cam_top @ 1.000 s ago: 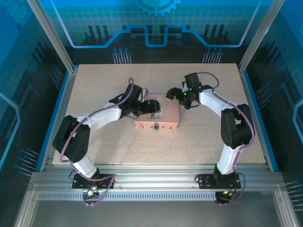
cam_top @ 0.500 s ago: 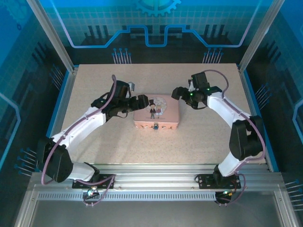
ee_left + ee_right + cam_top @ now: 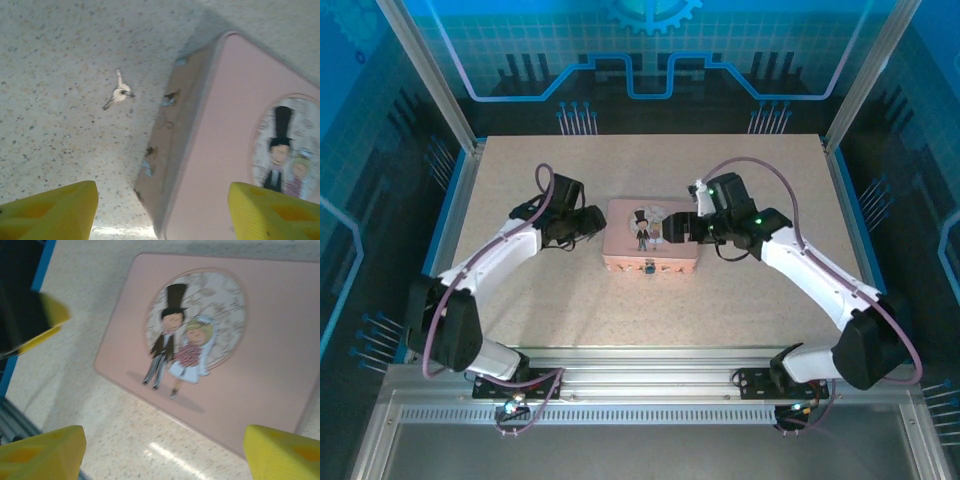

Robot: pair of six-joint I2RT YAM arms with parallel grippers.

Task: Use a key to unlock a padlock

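Looking at the padlock, you are seeing only a tiny teal-blue speck with a dark part. It is sitting at the middle of the near wall of the pink tin, and it is too small to tell whether its shackle is shut. The key is showing in your left wrist view as a thin, pale metal sliver. It is lying flat on the speckled table, near the tin's side wall but apart from it.

Your left gripper is hanging just beside the tin's left edge, its yellow fingertips standing wide apart and clamping nothing. Your right gripper is hovering over the right part of the lid with its jaws also spread, and nothing is lying between them.

You are working with the tin near the middle of the table, so bare surface is lying open on every side. The widest stretches are toward the far edge and the near middle, between your arms. Blue rims are bordering the left and right edges, and metal posts are rising at the far corners.
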